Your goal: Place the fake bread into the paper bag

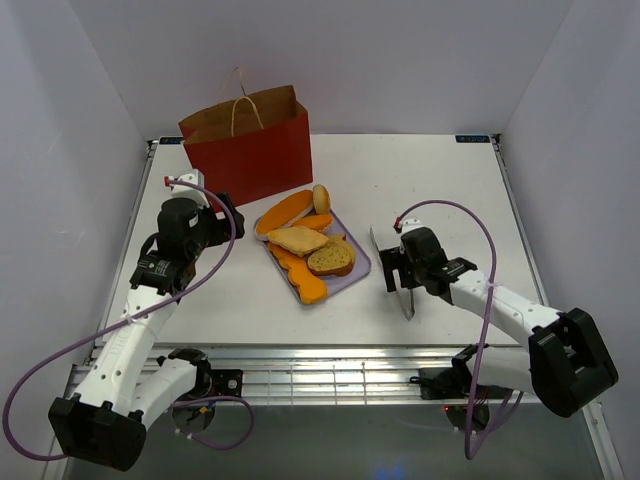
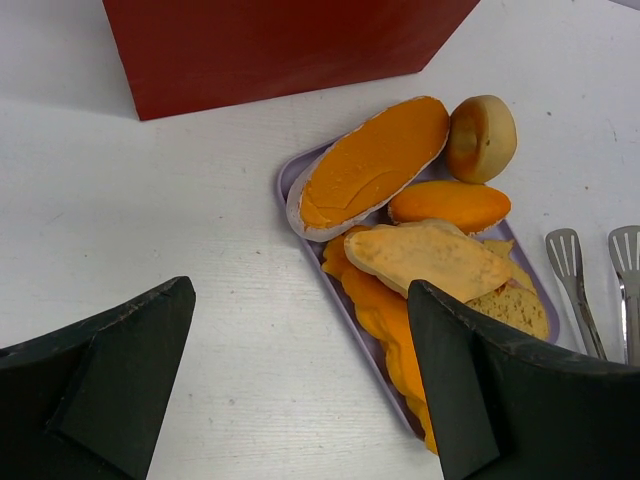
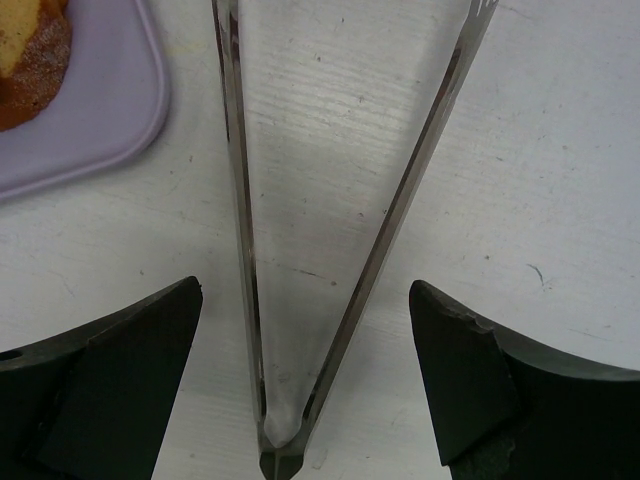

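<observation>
My white-and-black arms.
White shells are linking black joints on my left arm (image 1: 125,340) and right arm (image 1: 505,305); purple cables (image 1: 447,203) are trailing alongside; my left gripper (image 2: 300,288) is showing black fingers (image 2: 480,390).

The upright red paper bag (image 1: 250,160) is flat and matt outside, with plain brown kraft paper within. The long metal tongs (image 3: 236,200) are dull grey with a soft sheen against the white table (image 3: 560,150), whose matt top shows fine grain and small dark scuffs. The flat lavender tray (image 3: 110,100) looks like smooth satin plastic, the orange-golden fake bread pieces (image 2: 375,160) are smooth and dull, and the brown-crusted slice (image 3: 30,80) is speckled and rough
</observation>
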You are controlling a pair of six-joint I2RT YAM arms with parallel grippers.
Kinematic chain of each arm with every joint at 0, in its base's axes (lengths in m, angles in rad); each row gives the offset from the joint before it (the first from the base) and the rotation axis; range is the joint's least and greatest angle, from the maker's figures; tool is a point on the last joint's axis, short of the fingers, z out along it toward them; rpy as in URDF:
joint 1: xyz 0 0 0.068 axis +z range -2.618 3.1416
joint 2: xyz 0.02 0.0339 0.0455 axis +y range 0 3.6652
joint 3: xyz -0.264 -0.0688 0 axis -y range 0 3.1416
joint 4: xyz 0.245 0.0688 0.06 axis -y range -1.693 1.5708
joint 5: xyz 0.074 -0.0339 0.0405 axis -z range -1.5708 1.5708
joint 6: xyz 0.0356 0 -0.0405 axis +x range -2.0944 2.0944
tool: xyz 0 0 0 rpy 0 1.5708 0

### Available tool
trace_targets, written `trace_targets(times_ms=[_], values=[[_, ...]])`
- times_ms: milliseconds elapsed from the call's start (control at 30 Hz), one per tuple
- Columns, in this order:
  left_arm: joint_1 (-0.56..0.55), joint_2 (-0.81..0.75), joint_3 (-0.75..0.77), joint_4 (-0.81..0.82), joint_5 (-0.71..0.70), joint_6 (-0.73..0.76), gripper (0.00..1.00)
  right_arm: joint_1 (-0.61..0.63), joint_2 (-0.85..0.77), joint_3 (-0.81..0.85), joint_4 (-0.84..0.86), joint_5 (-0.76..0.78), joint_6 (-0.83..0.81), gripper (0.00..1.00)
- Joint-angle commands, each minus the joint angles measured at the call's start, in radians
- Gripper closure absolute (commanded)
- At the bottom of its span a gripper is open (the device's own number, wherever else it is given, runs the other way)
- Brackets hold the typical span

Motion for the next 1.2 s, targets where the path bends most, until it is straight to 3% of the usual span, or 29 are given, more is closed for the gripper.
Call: trace_targets(times_ms=[0,1167], values=[[-0.008,-0.02,0.001,0.007,0.006,0.003,0.02,0.007,0.028,0.034,0.035,-0.015,-0.005,0.1],[-0.026,-0.008,0.003,0.009,0.007,0.013,0.02,-0.036,0.194,0.051,0.158,0.036,0.07,0.08]])
